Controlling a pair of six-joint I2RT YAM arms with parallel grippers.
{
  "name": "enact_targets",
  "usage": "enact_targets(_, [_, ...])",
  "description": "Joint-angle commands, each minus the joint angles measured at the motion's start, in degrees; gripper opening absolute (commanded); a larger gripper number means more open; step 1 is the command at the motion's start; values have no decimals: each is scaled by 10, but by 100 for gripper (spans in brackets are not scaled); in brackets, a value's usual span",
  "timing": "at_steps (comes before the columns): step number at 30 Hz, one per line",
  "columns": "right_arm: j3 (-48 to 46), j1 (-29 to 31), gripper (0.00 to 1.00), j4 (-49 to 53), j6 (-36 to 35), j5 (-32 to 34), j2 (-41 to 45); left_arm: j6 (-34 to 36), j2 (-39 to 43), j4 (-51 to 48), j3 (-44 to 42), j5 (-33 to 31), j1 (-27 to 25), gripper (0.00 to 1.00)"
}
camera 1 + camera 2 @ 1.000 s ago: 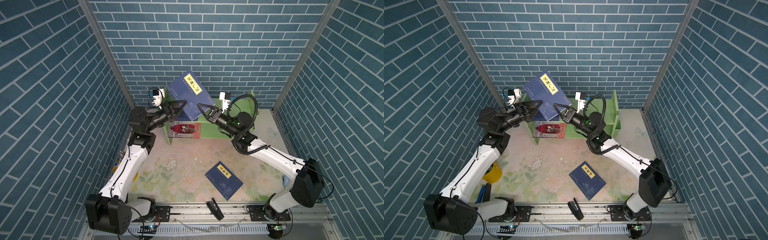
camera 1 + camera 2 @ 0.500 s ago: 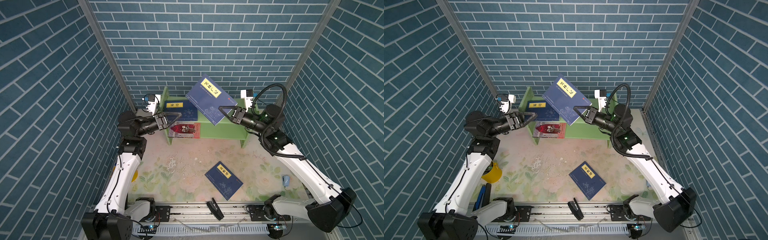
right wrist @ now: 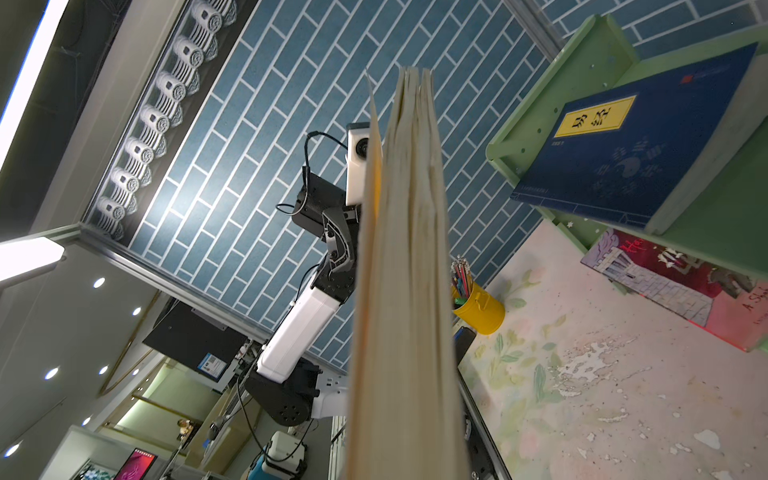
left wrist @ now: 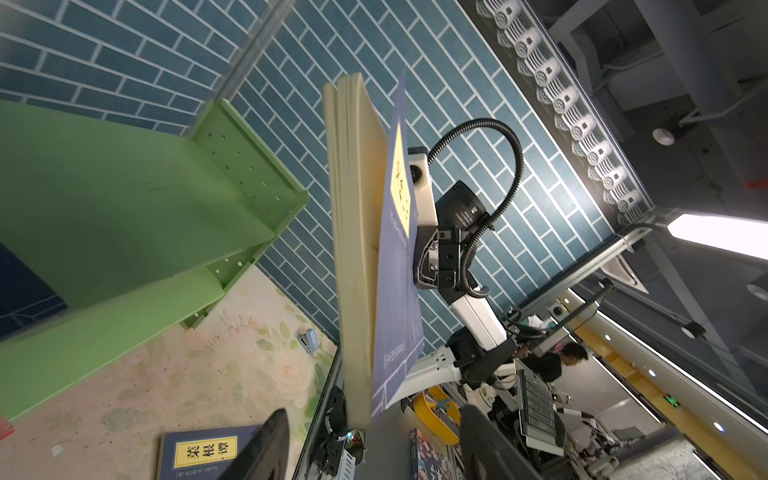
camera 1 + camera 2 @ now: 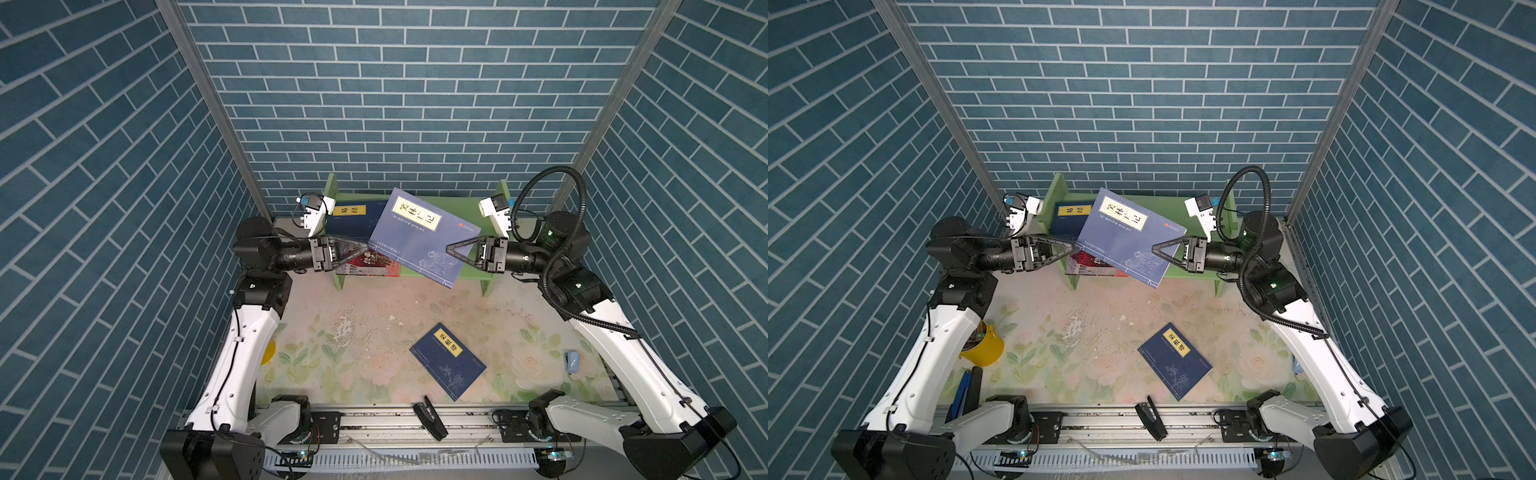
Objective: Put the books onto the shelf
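Right tool [image 5: 449, 249] was clamped tight on the lower right edge of a blue book [image 5: 419, 235], holding it tilted in the air in front of the shelf [image 5: 461, 210], with the yellow label toward the back wall in both top views. Left tool [image 5: 367, 249] faced it from the other side with its fingers [image 4: 266, 449] spread wide. In the left wrist view the book's page edge stood between them with neither finger pressing on it. At the left end of the shelf's upper board a second blue book [image 5: 353, 216] lay flat, partly hidden behind the raised one. Under that board a red book [image 5: 374, 268] with a castle drawing lay flat, its front part sticking out past the shelf; whether it rested on a lower board or on the counter [image 5: 374, 316] could not be told. A third blue book [image 5: 448, 360] lay flat on the counter, well apart from the shelf and nearer the front rail. A yellow cup [image 5: 982, 345] of pencils stood at the counter's left edge.
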State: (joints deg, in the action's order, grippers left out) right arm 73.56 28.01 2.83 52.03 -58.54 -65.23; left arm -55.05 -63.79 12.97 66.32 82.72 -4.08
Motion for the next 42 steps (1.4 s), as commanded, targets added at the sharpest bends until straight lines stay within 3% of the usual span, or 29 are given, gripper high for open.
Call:
enact_targets(1, [12,-2,0,-7,-24,-44,13,45,-8,-48,27,33,-17,68])
enact_targets(8, [13,-3,0,-4,-24,-65,5,63,-37,-80,52,31,-42,70])
enact_targets(14, [22,-2,0,3,-23,-103,-12,55,-71,-94,80,28,-63,64])
enact_targets(18, [29,-2,0,8,-25,-116,-32,36,-80,-86,96,26,-71,46])
enact_targets(22, [34,-2,0,6,-28,-108,-41,34,-74,-86,97,19,-74,12])
enact_targets(23, [34,-2,8,4,-27,-103,-42,34,-71,-86,95,14,-74,2])
enact_targets(25, [34,-2,24,3,-27,-91,-44,37,-65,-84,91,4,-73,0])
enact_targets(28, [21,-2,37,-6,-25,-70,-39,39,-57,-75,91,-16,-63,0])
enact_targets(31, [-3,-3,41,-34,-10,-50,-30,33,-51,-65,93,-45,-39,0])
enact_targets(37, [-81,-2,42,-235,116,-31,-30,-1,-46,-25,81,-71,-24,0])
enact_targets(42, [-98,-1,41,-293,150,-13,-41,-15,-35,-6,62,-85,-23,0])
